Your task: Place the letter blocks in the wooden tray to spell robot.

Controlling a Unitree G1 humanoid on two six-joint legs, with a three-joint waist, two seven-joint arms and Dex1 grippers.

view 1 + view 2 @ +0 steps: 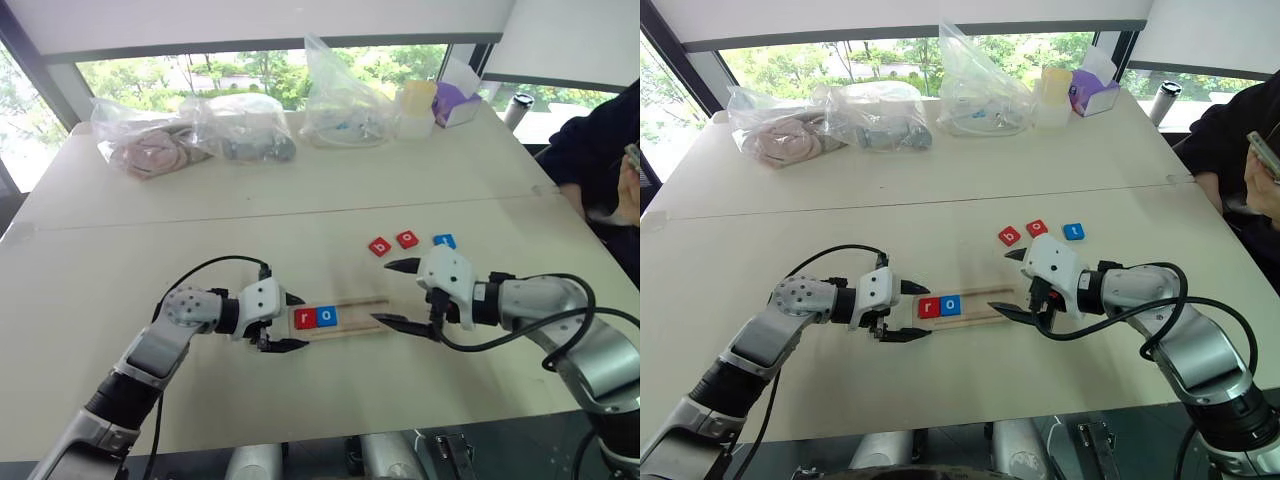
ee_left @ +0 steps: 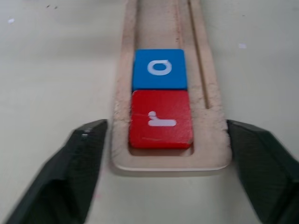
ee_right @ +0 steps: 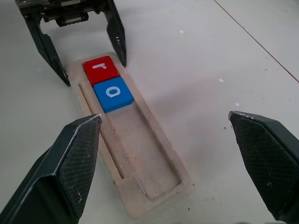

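1. The long narrow pale-wood tray (image 1: 345,321) lies flat on the beige table (image 1: 300,200), between the two grippers.
2. A small flat red square tile with a white "r" (image 1: 304,319) sits at the tray's left end, and a blue square tile with a white "o" (image 1: 326,317) touches it on the right; the other slots of the tray hold no tile.
3. Three more tiles lie on the table beyond the tray's right end: a red "b" tile (image 1: 380,246), a red "o" tile (image 1: 407,239) and a blue "t" tile (image 1: 445,241), in a short row and close together.
4. The left gripper (image 1: 284,322) is at the tray's left end with its black fingers spread wide on either side of that end, holding nothing.
5. The right gripper (image 1: 403,294) hangs at the tray's right end, jaws wide apart and empty.
6. Clear plastic bags (image 1: 240,125) lie at the table's far edge.
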